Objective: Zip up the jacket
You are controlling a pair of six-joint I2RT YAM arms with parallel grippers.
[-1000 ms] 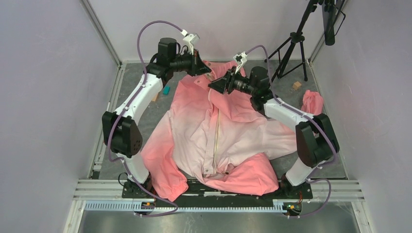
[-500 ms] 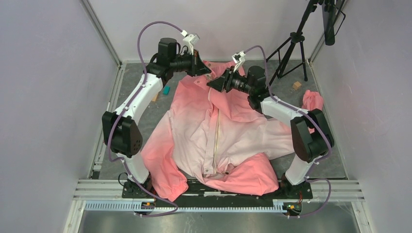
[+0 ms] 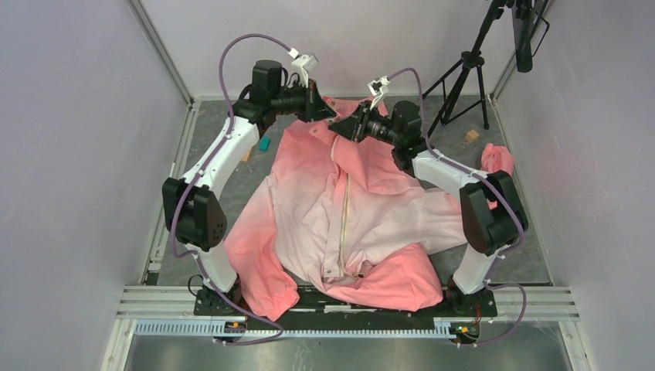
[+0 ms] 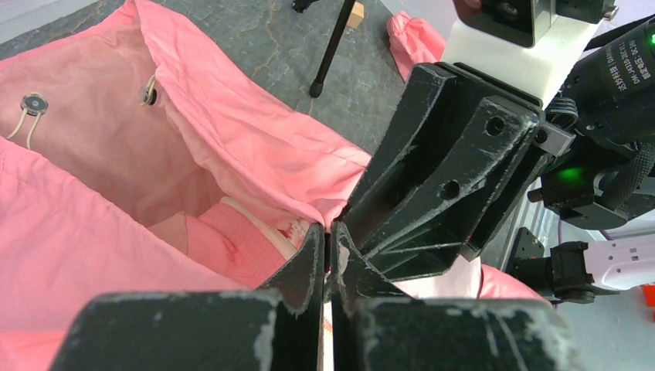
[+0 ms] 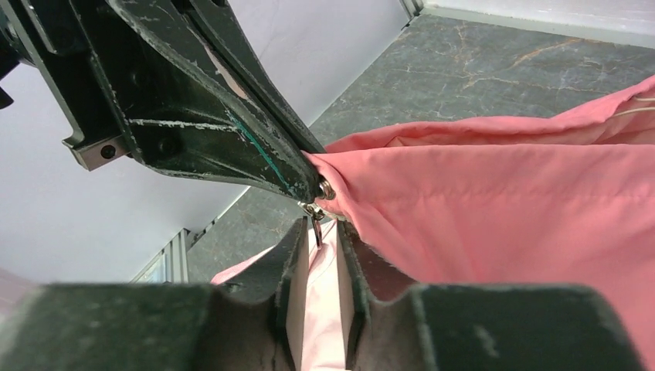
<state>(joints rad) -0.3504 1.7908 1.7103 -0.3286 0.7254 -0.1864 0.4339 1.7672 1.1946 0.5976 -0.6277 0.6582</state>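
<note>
The jacket [image 3: 371, 224] lies spread on the table, salmon pink fading to pale, with its cream zipper strip [image 3: 343, 224] running down the front. My left gripper [image 3: 330, 114] is shut on the collar edge at the zipper's top [image 4: 328, 232]; its fingers [image 5: 216, 116] pinch the pink fabric [image 5: 502, 216] by a metal snap. My right gripper [image 3: 340, 126] is right next to it, tips almost touching it. Its jaws stand slightly apart [image 5: 318, 232]. The metal zipper pull [image 5: 317, 224] hangs between the tips. The right gripper's fingers [image 4: 432, 154] fill the left wrist view.
A black tripod [image 3: 463, 77] stands at the back right. A wooden block [image 3: 470, 137] and a bunch of pink fabric [image 3: 497, 162] lie at the right. A small teal object [image 3: 264, 144] lies left of the jacket. Walls close in both sides.
My right gripper has moved slightly left at the collar, ending next to the left gripper. The left gripper has stayed in place.
</note>
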